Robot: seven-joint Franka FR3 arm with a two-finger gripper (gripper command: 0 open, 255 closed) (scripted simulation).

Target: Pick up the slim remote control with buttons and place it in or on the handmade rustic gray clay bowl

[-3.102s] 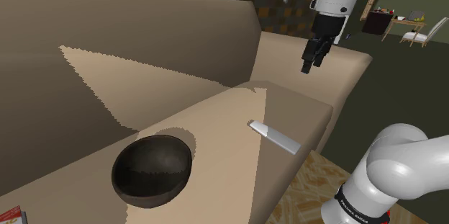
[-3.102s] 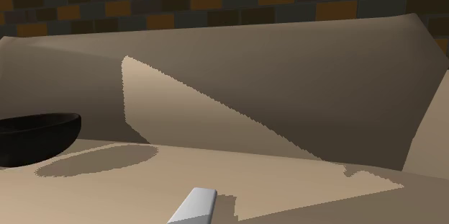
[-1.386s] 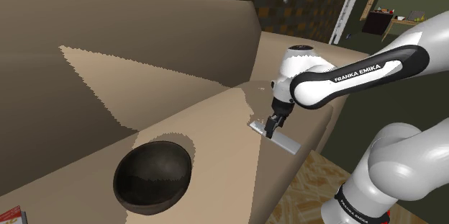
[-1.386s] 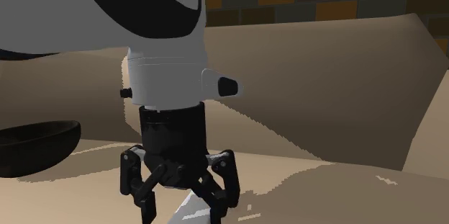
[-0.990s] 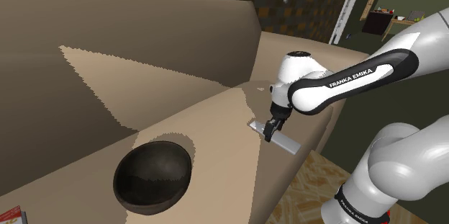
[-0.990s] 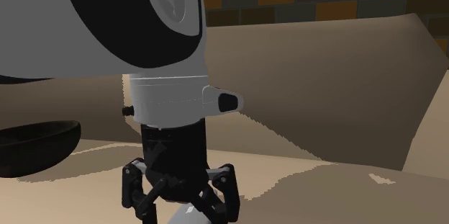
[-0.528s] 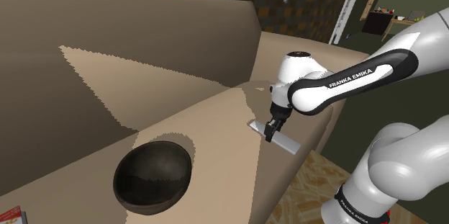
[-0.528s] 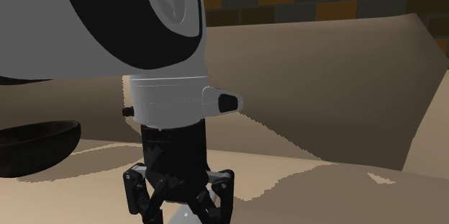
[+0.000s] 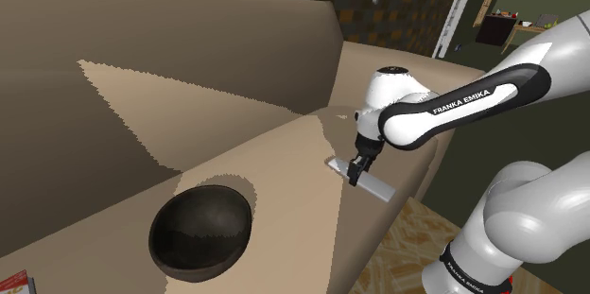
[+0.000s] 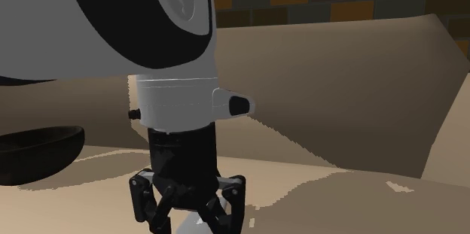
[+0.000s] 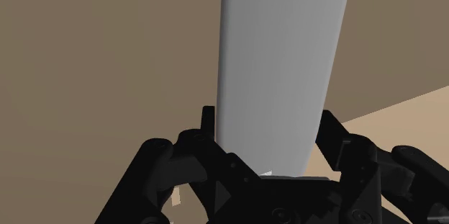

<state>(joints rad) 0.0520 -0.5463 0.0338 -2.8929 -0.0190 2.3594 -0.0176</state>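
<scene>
Two views differ: wrist shows claw point(image 11: 268, 132) gripping the pale remote point(image 11: 280, 57), shoulder adds the dark bowl point(image 9: 180, 212)

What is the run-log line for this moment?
phase: grasp | tool: shut on remote | remote: flat on sofa seat, not lifted | bowl: dark, empty, apart from remote

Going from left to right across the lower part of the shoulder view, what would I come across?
Small red-and-white object cut off at the corner → round dark glossy bowl → slim flat grey remote control → bulky white lower joint of the robot arm.
</scene>
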